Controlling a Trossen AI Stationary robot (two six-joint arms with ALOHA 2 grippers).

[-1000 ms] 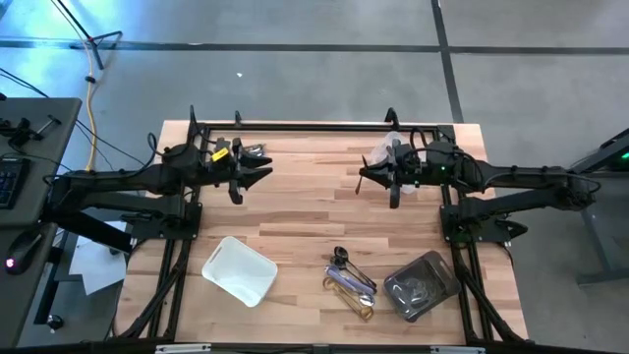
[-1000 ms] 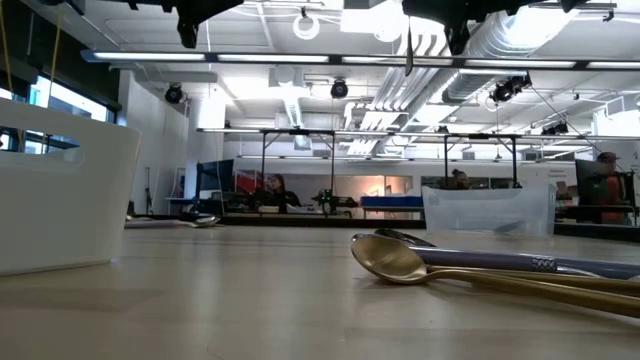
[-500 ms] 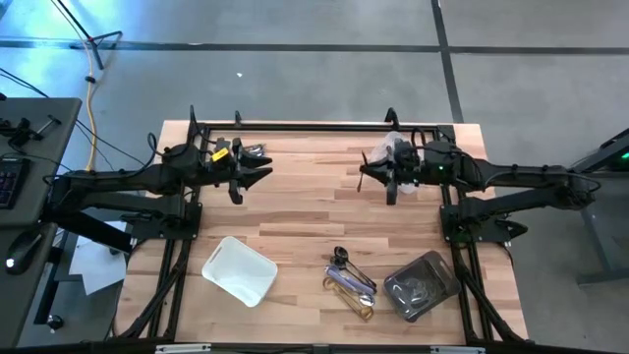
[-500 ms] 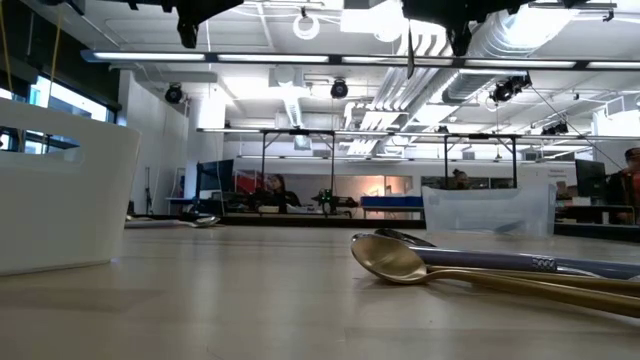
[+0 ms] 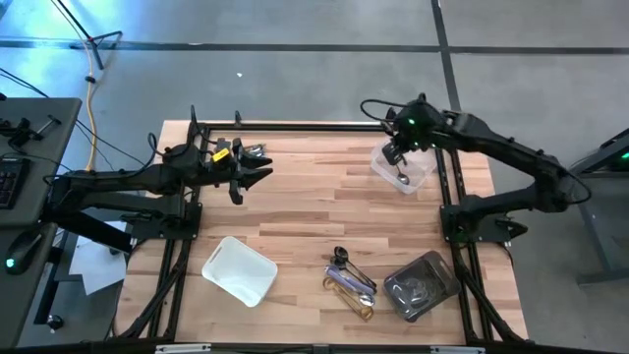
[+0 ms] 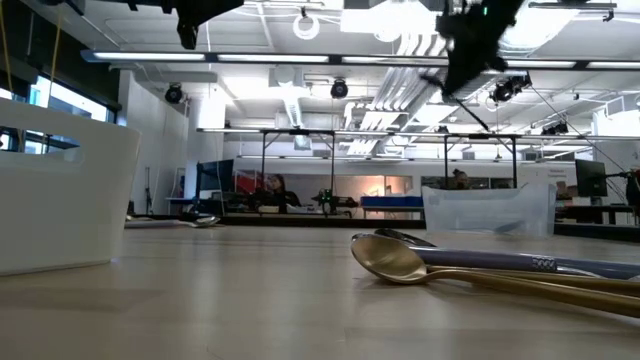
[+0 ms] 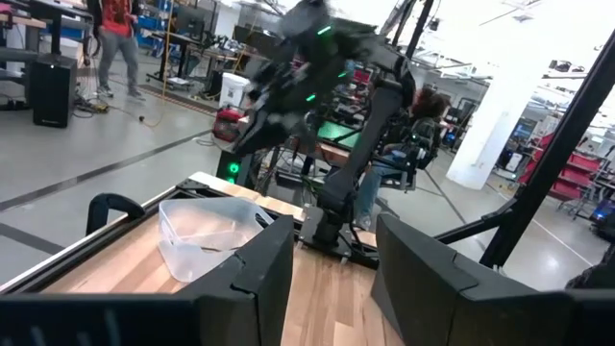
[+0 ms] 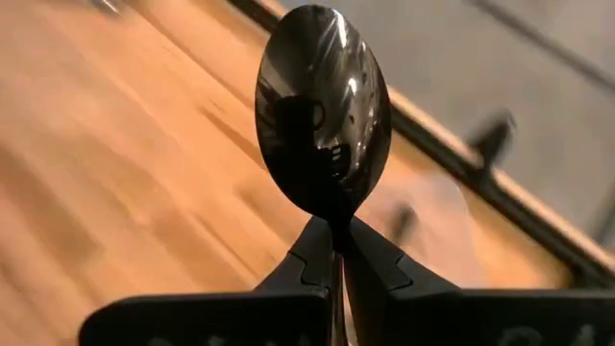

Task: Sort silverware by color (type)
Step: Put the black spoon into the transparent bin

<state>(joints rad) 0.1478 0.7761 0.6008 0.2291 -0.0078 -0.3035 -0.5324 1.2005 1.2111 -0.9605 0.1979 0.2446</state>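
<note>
My right gripper [image 5: 397, 160] is shut on a shiny dark spoon [image 8: 322, 106] and hangs over the clear tray [image 5: 405, 167] at the table's far right; it shows blurred in the low view [image 6: 470, 45]. My left gripper [image 5: 257, 177] waits open and high over the far left of the table. Several loose pieces of silverware [image 5: 351, 280] lie flat near the near edge, with a gold spoon [image 6: 390, 258] foremost in the low view. A grey tray [image 5: 421, 285] to their right holds more utensils. My right gripper pinches the spoon between its two fingers at the neck [image 8: 333, 229], just below the bowl. The bowl stands out past the fingertips, in line with the fingers. The spoon is lifted clear, above the clear tray.
A white tray [image 5: 239, 269] sits near the table's near left and rises at the left of the low view [image 6: 60, 200]. Black frame rails run along the table's far edge and both sides. Bare wood lies in the middle between the arms.
My right arm has come down and swung toward the table's far right corner, carrying the spoon from over the bare wood to above the clear tray, and the gripper has tipped downward. It has stayed shut on the spoon.
</note>
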